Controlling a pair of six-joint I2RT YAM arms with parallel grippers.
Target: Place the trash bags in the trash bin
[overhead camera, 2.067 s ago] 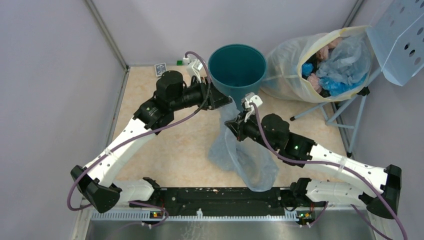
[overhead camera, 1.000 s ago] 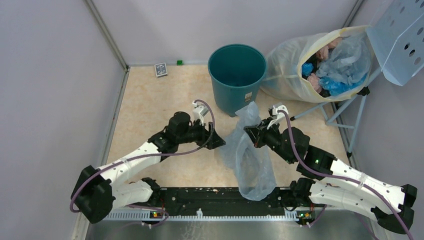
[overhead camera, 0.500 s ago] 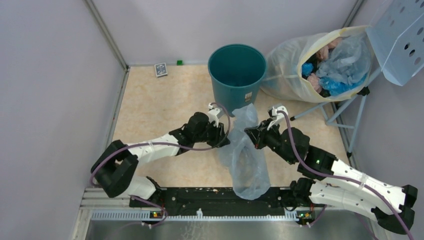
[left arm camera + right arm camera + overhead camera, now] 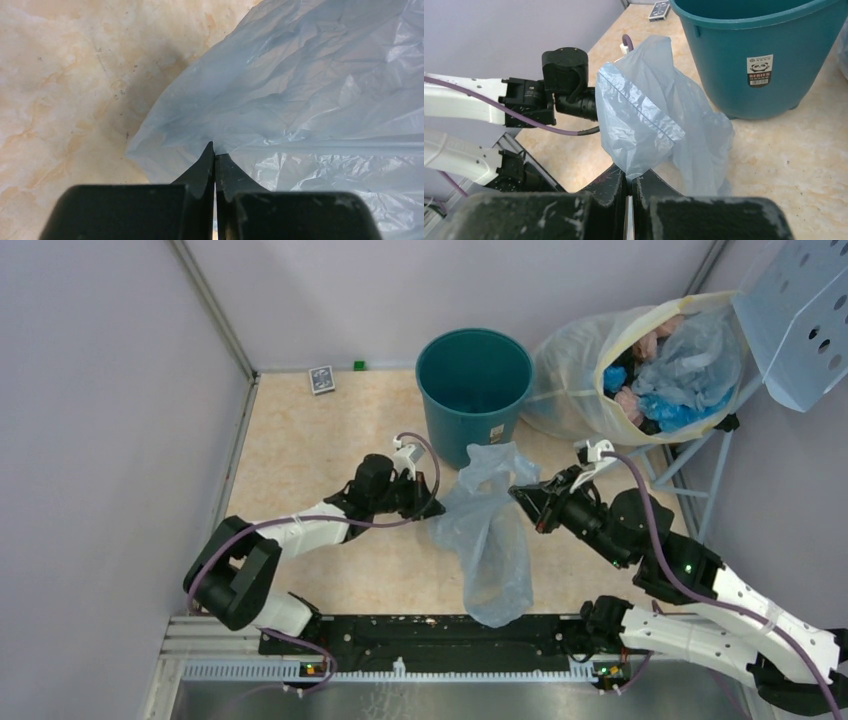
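The trash bag (image 4: pixel 490 540), thin, crinkly and pale blue, hangs stretched between both grippers in front of the trash bin (image 4: pixel 470 435). My left gripper (image 4: pixel 437 512) is shut on the bag's left edge; in the left wrist view its tips (image 4: pixel 215 150) pinch the plastic (image 4: pixel 300 90). My right gripper (image 4: pixel 520 495) is shut on the bag's right upper edge, and its wrist view shows the tips (image 4: pixel 630 175) clamping a fold of the bag (image 4: pixel 649 120). The dark-teal bin (image 4: pixel 764 60) stands upright and open just beyond, with a white label on its side.
A big yellowish sack (image 4: pixel 590 360) stuffed with blue and pink bags leans at the back right, beside a pale-blue perforated panel (image 4: pixel 800 320) on thin metal legs (image 4: pixel 650 455). A small card box (image 4: pixel 321 378) and a green block (image 4: pixel 358 365) lie by the back wall.
My left gripper closed on the bag's left edge and drew back slightly to the left. My right gripper moved right, spreading the bag wider between the two arms.
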